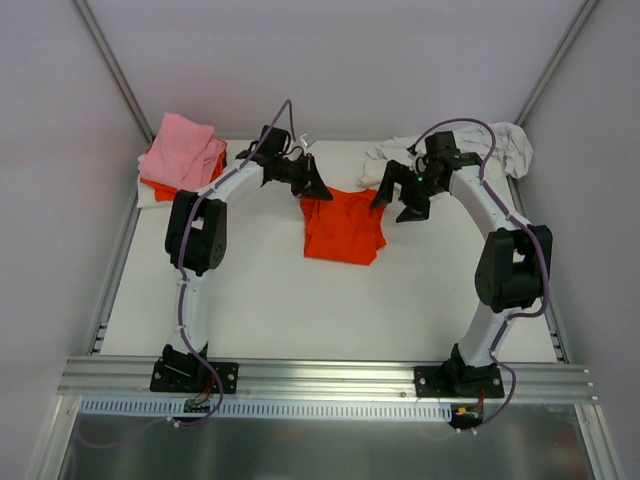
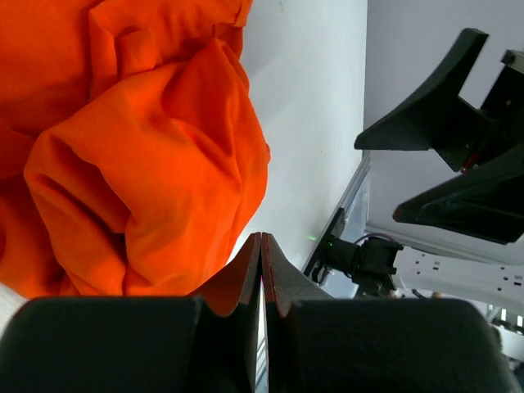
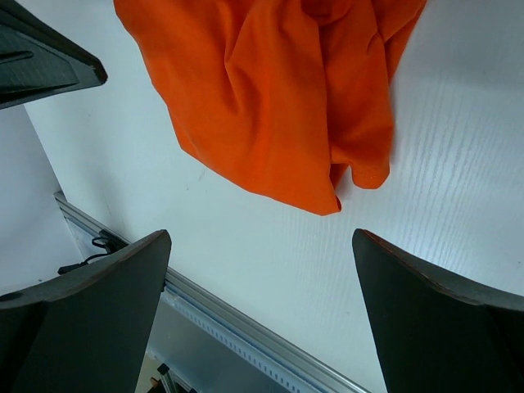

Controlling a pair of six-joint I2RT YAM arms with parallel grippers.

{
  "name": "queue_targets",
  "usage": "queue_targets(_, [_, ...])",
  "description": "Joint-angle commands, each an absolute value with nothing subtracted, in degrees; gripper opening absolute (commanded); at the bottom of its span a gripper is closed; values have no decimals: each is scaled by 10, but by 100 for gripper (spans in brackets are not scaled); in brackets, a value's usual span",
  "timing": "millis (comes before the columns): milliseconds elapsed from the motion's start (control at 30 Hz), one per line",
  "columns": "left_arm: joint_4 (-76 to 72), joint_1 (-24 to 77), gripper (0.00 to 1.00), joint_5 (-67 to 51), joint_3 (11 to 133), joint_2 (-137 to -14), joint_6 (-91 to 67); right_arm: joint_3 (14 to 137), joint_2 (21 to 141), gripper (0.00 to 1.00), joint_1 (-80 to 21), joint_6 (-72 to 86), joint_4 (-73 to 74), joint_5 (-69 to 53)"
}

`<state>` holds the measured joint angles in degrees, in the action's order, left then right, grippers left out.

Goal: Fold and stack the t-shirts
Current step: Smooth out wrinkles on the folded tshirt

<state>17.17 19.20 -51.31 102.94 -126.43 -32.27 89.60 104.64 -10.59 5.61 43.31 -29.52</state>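
Top external: left claw (image 1: 319, 189) closed at orange t-shirt (image 1: 343, 230) edge, right claw (image 1: 398, 205) spread wide, empty

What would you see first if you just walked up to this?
A bright orange t-shirt lies crumpled in the middle of the white table. The left gripper is shut by its far corner and the right gripper hangs open beside it. A pink t-shirt tops a pile at the far left.
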Motion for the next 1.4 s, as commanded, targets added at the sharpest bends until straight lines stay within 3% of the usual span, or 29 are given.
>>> queue_targets(0, [186,200,0,-559,1058,-1296,-358,903,1018,100,-103,47,436,-290])
queue_targets(367, [270,205,0,-486,1037,-1330,-300,923,1017,100,-101,47,450,-288])
queue_targets(700, [299,200,0,-275,1024,-1319,-305,913,998,99,-98,40,467,-292])
queue_targets(967, [268,190,0,-283,1028,-1304,-328,880,968,100,-98,23,476,-289])
queue_targets(1000, [243,190,8,-290,1022,-1296,-330,875,966,100,-98,23,475,-289])
queue_targets(1067, [212,190,40,-315,1011,-1276,-330,866,962,99,-98,22,472,-292])
queue_targets(1267, [146,189,66,-356,971,-1202,-323,834,955,99,-98,20,461,-304])
queue_targets(1300, [154,188,73,-356,971,-1192,-310,832,955,99,-98,18,461,-305])
queue_targets(1333, [163,186,98,-353,969,-1186,-300,831,954,100,-98,18,461,-305])
queue_targets(1367, [175,184,99,-354,956,-1174,-282,830,954,99,-98,17,459,-306])
